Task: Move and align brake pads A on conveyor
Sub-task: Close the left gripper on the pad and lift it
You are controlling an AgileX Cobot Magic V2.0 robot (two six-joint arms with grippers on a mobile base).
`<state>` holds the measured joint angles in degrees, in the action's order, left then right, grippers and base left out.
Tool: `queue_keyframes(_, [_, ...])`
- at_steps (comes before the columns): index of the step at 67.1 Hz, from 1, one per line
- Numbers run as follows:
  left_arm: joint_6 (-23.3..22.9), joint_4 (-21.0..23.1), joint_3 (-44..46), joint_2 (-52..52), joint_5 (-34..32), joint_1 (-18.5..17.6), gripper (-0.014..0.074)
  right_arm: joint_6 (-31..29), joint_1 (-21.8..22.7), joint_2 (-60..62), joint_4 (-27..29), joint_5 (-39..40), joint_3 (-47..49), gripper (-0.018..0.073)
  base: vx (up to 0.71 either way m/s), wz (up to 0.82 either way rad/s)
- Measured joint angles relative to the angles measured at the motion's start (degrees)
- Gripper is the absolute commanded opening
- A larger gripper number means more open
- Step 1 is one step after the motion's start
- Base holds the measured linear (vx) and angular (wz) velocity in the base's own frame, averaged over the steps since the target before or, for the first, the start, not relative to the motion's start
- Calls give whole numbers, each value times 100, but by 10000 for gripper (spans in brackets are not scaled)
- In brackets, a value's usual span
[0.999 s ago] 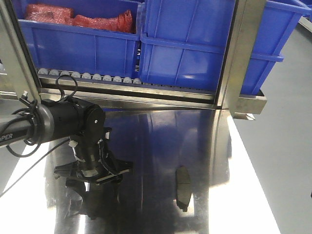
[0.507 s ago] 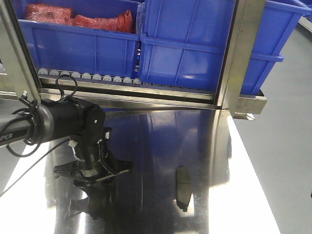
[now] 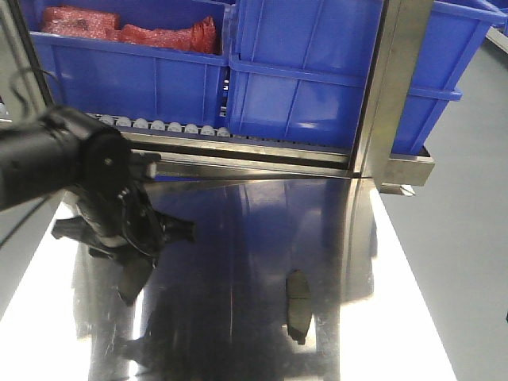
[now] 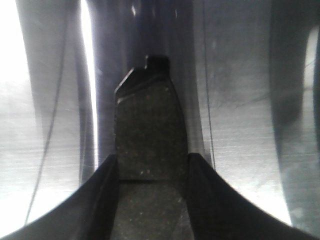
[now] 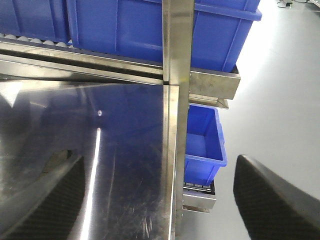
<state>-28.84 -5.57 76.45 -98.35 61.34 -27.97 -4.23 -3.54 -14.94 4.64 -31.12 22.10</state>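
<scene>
Left claw clamps one brake pad by its sides, above the shiny steel surface. Right claw gapes wide, released, over the surface's edge by a steel post. Second brake pad lies flat on the surface, well apart from the left claw. Blue bins on the roller rack wall the far side.

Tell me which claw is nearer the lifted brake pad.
Left. The left claw grips the brake pad between its fingers; the right claw hangs open near the steel table edge.
</scene>
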Motion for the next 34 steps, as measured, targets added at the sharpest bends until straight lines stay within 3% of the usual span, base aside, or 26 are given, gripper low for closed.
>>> queue_keyframes(20, [193,-871,-27,1429,-41,124,-6,0,0,0,0,0,0,576,0,0])
queue_keyframes(34, [343,-1274,-671,2798,-732,304,-6,0,0,0,0,0,0,576,0,0])
